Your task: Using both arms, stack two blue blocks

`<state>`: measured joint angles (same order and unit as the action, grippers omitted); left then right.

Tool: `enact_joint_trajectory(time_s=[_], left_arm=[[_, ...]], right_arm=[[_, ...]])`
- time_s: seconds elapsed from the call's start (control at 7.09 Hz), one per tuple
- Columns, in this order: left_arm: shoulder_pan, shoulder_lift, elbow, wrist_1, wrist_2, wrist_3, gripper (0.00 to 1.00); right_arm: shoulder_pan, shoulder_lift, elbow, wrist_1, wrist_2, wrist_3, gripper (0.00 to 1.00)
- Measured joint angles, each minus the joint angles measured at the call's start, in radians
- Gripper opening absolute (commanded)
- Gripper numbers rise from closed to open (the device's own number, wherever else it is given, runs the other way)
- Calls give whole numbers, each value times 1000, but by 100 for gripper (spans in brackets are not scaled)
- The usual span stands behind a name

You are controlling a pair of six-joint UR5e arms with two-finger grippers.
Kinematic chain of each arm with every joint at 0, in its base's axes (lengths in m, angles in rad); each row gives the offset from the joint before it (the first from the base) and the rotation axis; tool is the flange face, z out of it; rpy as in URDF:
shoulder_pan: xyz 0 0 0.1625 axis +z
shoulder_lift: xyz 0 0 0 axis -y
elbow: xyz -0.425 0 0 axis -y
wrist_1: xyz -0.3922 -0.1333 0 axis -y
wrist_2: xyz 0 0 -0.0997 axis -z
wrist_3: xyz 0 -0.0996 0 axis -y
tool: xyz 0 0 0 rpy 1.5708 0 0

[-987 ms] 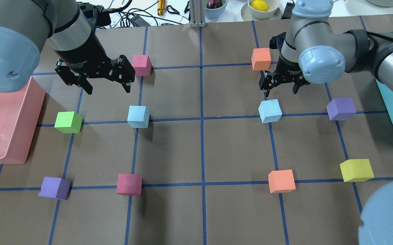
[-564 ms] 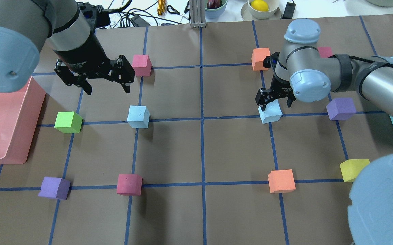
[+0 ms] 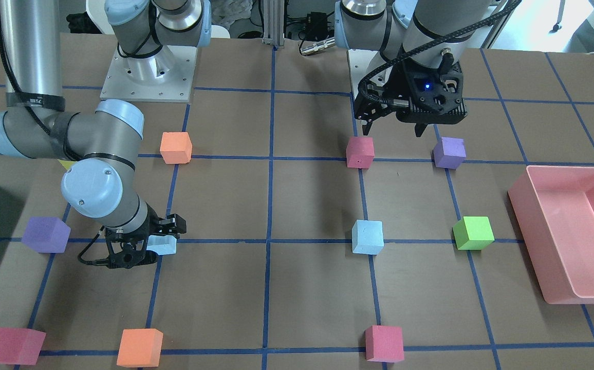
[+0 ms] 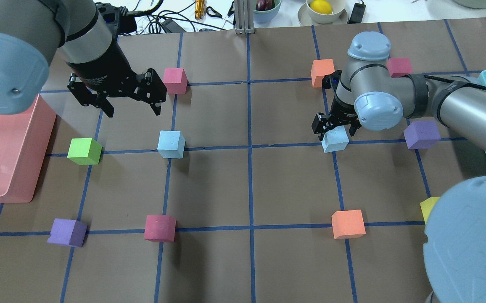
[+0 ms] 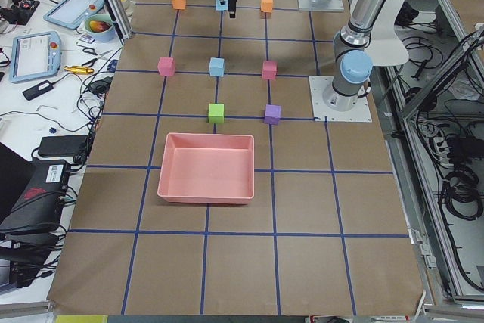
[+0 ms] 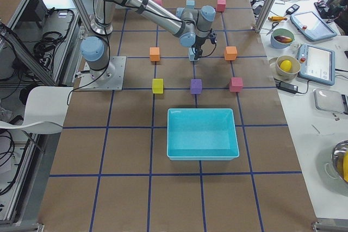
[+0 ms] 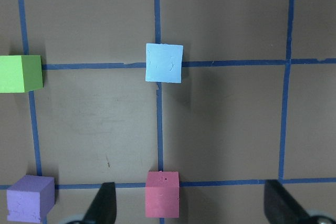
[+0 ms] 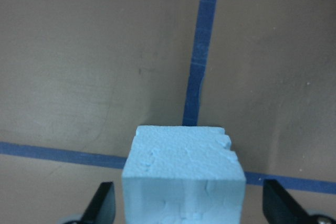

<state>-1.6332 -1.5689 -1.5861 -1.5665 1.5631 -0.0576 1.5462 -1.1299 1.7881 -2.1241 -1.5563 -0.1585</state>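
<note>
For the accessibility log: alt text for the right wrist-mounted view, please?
A pale blue foam block sits bottom centre between the spread fingertips of the right end effector, a gap on each side. It rests on brown paper where blue tape lines cross.

Left block (image 4: 170,144), right block (image 4: 335,140): pale sky-blue foam cubes, rough and dented, flat on the tabletop (image 4: 293,189), well apart, each at a crossing of blue tape lines (image 4: 249,176). Left one free, square to the lines; left pincer (image 4: 133,110) raised away from it, spread wide. Right one slightly turned, between the spread fingers (image 8: 103,203) of the low right pincer (image 4: 335,134), gaps on both sides.
</note>
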Motion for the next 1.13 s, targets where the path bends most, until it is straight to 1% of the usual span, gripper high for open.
enact_joint_trajectory(time_s=[0.28, 0.56, 0.71, 0.85, 1.13], left_arm=[[0, 0, 0, 0, 0, 0, 100], [0, -1, 1, 0, 1, 1, 100], [1, -5, 1, 2, 1, 1, 100], [1, -8, 1, 5, 1, 1, 100], [3, -23, 1, 17, 0, 1, 100]], right_arm=[[0, 4, 1, -36, 0, 0, 0], [4, -5, -12, -32, -3, 14, 0], [28, -13, -40, -20, 2, 43, 0], [73, -13, -88, 9, 6, 107, 0], [175, 9, -187, 93, 34, 270, 0]])
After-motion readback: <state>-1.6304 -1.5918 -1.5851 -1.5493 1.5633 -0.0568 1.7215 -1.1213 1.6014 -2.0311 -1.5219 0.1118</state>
